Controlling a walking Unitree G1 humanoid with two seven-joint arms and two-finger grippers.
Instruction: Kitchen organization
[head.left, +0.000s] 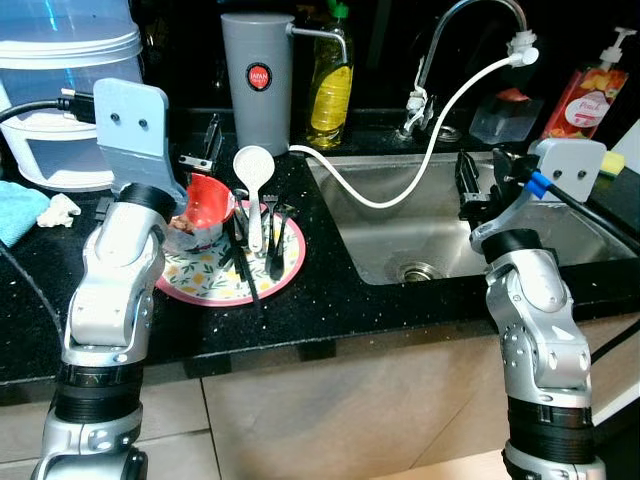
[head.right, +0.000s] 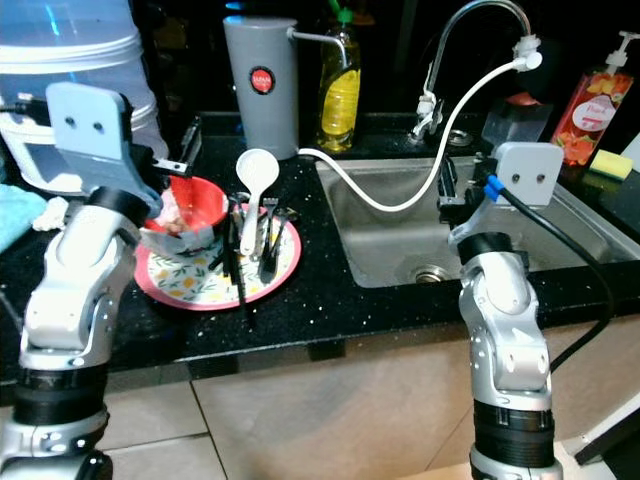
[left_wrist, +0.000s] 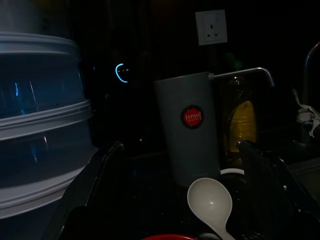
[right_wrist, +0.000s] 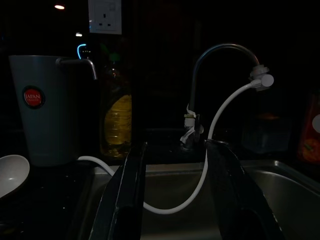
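Black speckled stone is running under everything we are looking at: the countertop (head.left: 300, 310) is carrying a pink floral plate (head.left: 215, 283) on the left and a steel sink (head.left: 400, 225) on the right. On the plate we are seeing a red bowl (head.left: 208, 203) with scraps in it, tipped toward the near side, and just to its right a white ladle (head.left: 252, 170) standing up among dark utensils (head.left: 277, 232). Our left gripper (left_wrist: 180, 200) is hovering over the far left part of the plate, its jaws spread wide; in the left wrist view the ladle's bowl is lying between the two black fingers (left_wrist: 85, 185) and the red rim is sitting just below them, with nothing pinched. Beyond the plate a grey dispenser (head.left: 257, 80) with a red round label is standing next to a yellow oil bottle (head.left: 330, 85). Far left, a clear stacked container (head.left: 60, 60) is standing over a blue cloth (head.left: 20, 210). Our right gripper (right_wrist: 175, 200) is hanging above the sink basin, jaws likewise spread and holding nothing, well apart from the plate; a white hose (head.left: 430, 150) is looping from the tap (head.left: 470, 20) down across the sink's left edge to the dispenser. A red soap bottle (head.left: 590, 90) and a yellow sponge (head.left: 612, 162) are resting at the far right.
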